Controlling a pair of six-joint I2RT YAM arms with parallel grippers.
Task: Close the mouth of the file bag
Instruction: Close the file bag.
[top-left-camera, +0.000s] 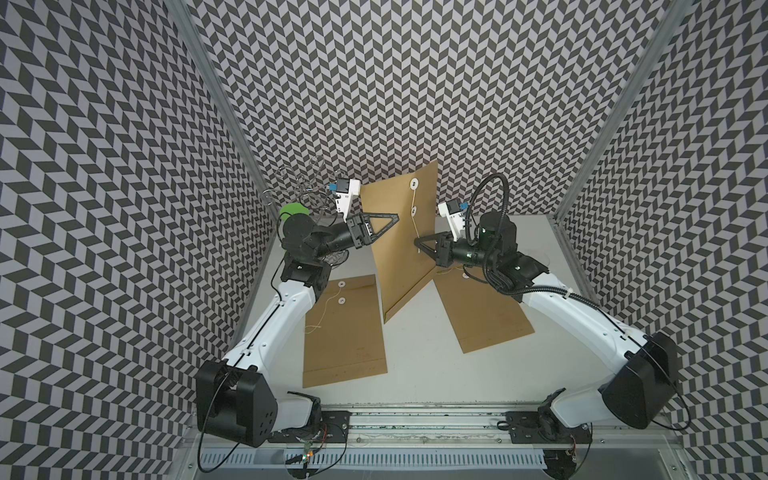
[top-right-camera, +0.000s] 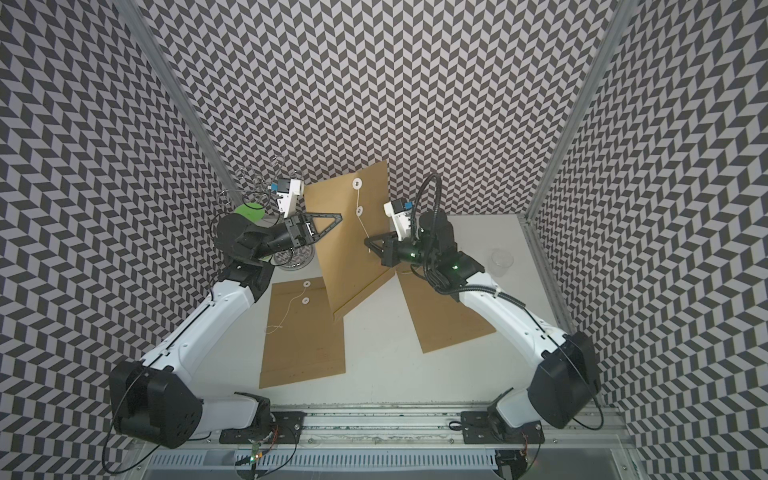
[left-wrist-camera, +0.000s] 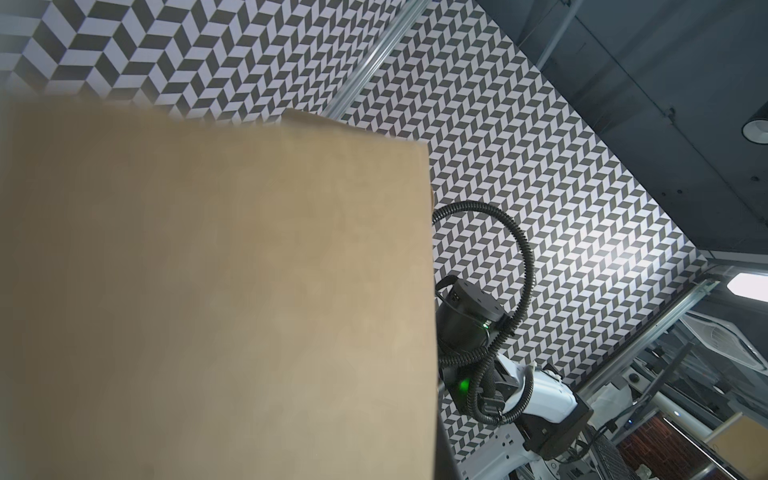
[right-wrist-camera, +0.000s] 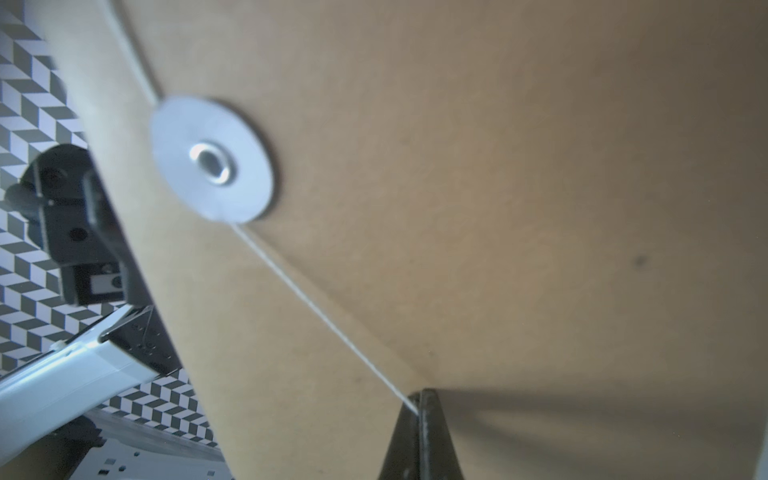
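Observation:
A brown file bag (top-left-camera: 399, 257) (top-right-camera: 349, 266) stands upright at mid-table, its mouth end up. Two white discs (top-left-camera: 414, 183) (top-left-camera: 414, 211) sit on its face, joined by a thin white string (top-left-camera: 414, 227). My left gripper (top-left-camera: 398, 217) (top-right-camera: 341, 216) is shut on the bag's left part and holds it up. In the left wrist view the bag (left-wrist-camera: 208, 291) hides the jaws. My right gripper (top-left-camera: 417, 242) (top-right-camera: 366, 241) is shut on the string. The right wrist view shows the string (right-wrist-camera: 316, 307) running taut from the disc (right-wrist-camera: 212, 160) into the shut tips (right-wrist-camera: 417, 405).
Two more brown file bags lie flat, one front left (top-left-camera: 345, 328) and one right (top-left-camera: 482, 316) under the right arm. A wire rack (top-left-camera: 299, 183) and a green object (top-left-camera: 291, 210) stand at the back left. A clear cup (top-right-camera: 500, 259) sits at the right.

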